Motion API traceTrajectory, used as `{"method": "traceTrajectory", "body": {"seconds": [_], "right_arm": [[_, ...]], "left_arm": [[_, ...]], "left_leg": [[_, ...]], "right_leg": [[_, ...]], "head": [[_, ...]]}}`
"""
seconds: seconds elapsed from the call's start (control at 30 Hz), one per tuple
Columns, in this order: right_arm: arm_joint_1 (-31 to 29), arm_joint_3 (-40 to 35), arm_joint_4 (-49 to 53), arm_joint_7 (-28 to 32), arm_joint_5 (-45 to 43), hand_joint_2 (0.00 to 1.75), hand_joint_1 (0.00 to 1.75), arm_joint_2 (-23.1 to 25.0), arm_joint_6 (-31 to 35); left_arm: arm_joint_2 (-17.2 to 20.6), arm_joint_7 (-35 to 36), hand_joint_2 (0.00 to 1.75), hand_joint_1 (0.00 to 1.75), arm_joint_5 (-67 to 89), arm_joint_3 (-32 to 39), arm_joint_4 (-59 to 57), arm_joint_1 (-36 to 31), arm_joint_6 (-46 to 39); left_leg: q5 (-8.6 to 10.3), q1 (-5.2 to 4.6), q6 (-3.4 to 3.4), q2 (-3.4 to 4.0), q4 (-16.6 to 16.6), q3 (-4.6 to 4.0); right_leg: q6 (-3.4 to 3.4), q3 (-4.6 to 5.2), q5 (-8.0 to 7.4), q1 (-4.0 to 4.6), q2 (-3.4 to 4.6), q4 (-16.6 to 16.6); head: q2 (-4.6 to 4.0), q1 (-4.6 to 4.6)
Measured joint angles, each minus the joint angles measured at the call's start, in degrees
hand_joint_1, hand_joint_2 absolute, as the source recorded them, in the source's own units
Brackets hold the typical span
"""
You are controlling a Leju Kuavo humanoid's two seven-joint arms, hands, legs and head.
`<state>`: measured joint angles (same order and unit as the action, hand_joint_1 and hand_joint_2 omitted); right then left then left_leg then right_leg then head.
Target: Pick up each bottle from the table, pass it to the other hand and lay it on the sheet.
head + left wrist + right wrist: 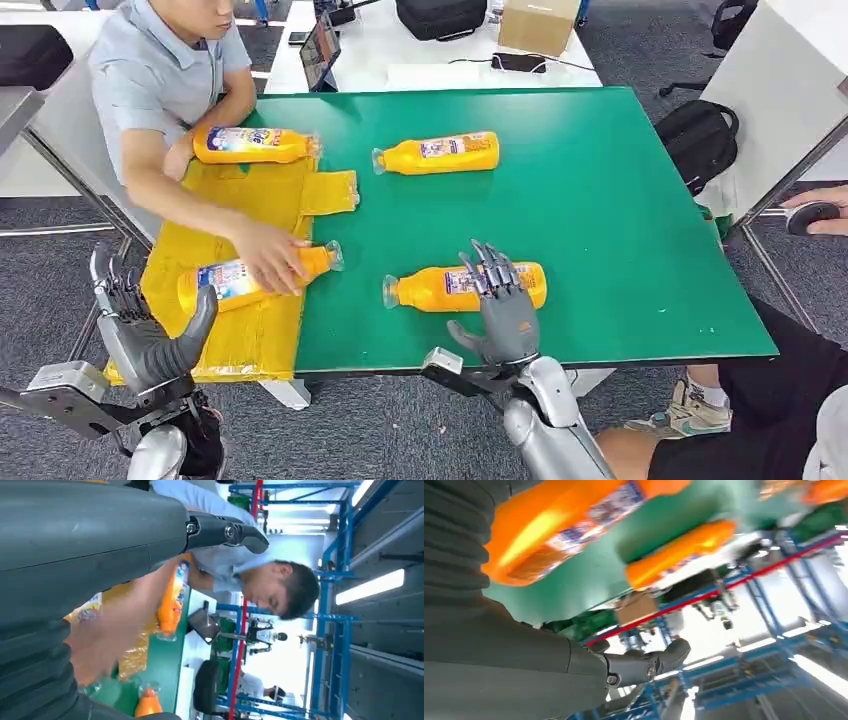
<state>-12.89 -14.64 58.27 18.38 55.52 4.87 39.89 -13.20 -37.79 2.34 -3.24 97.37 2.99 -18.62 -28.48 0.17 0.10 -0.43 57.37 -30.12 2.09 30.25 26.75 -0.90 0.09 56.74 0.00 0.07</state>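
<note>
My right hand (497,300) hovers open over the near bottle (465,287), fingertips at its label, its long axis running nine-to-three across the worktop (620,210); left hand (150,335) empty.

A sheet (255,200) covers the left side of the table (620,220). Two bottles lie on it: the far bottle (255,145) at its back edge, the near-left bottle (240,280) toward the front, under a person's hand (270,258). Right of the sheet, on the bare table, lie the rear bottle (440,153) and, nearer the front edge, the front bottle (440,287). The right hand (500,305) rests over the front bottle. The left hand (150,330) hangs off the table's front-left corner.
</note>
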Motion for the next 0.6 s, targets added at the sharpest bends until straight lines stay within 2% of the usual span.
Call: {"method": "traceTrajectory", "body": {"seconds": [0.13, 0.33, 0.6], "right_arm": [[-1.82, 1.62, -3.17, -2.10, 2.55, 1.75, 0.00, 0.02, 0.00], [-6.46, 2.99, -11.16, -4.19, 1.42, 1.75, 0.00, 0.02, -1.81], [-9.22, 3.36, -17.17, -4.76, 1.22, 1.75, 0.00, 0.02, -2.34]], "left_arm": [[0.00, 0.28, 1.75, 0.00, 0.07, -0.48, 0.48, 0.04, -0.15], [0.00, 3.56, 1.75, 0.00, -3.41, -1.27, 0.59, -0.40, 3.17], [0.00, 4.22, 1.75, 0.00, -4.39, -1.64, 0.42, -0.83, 3.80]], "left_leg": [[0.01, 0.05, -0.01, 0.00, 0.00, 0.00], [0.01, 0.03, -0.01, 0.02, 0.00, -0.01], [0.01, 0.02, -0.01, 0.01, 0.02, -0.01]], "right_leg": [[0.00, 0.01, 0.00, 0.05, 0.00, 0.02], [0.00, 0.02, 0.00, 0.04, 0.00, 0.02], [0.00, 0.02, 0.00, 0.03, 0.00, 0.02]], "head": [[0.00, -0.02], [0.00, -0.02], [0.00, -0.04]]}}
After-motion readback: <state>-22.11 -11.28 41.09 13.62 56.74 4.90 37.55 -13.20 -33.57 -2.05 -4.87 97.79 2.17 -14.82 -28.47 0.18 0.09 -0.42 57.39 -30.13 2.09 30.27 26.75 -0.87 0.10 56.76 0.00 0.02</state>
